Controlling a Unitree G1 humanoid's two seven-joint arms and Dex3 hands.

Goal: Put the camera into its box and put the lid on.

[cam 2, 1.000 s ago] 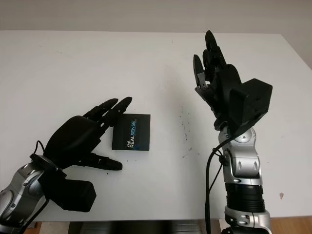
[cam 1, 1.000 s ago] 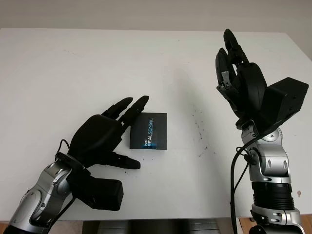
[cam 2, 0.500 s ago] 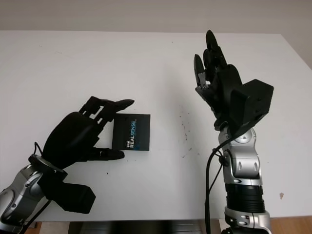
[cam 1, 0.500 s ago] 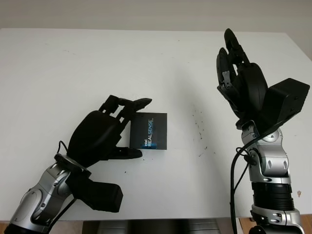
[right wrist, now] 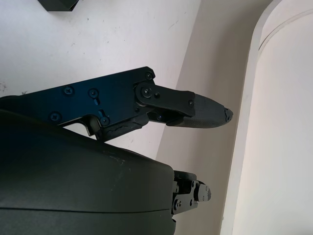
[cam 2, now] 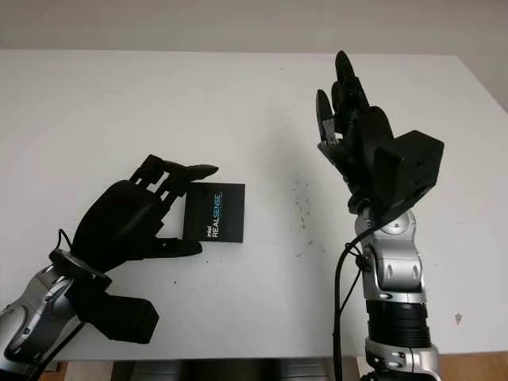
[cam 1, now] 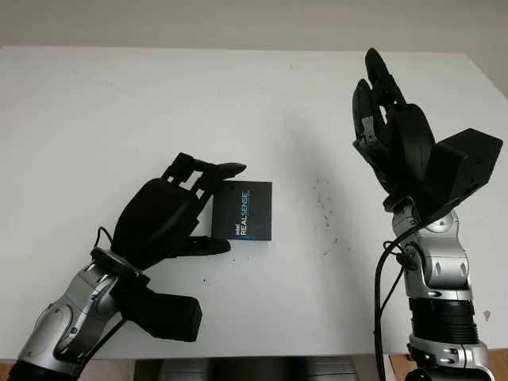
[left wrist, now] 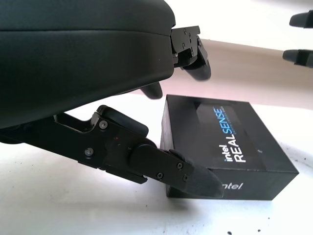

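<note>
The black camera box, lid on and printed "intel REALSENSE", lies flat on the white table near its middle. My left hand is at the box's left end, its fingers curled over the far corner. Its thumb presses against the near lower corner of the box. The box still sits on the table. My right hand is raised above the right side of the table, open and holding nothing, well apart from the box.
Small dark specks mark the table just right of the box. The table's right edge runs well to the right of the right arm. A corner of the box appears in the right wrist view.
The left hand's fingers have curled from stretched out to bent around the box's left end, and the thumb has come in against it. The box shifted slightly away. The right hand has stayed still.
</note>
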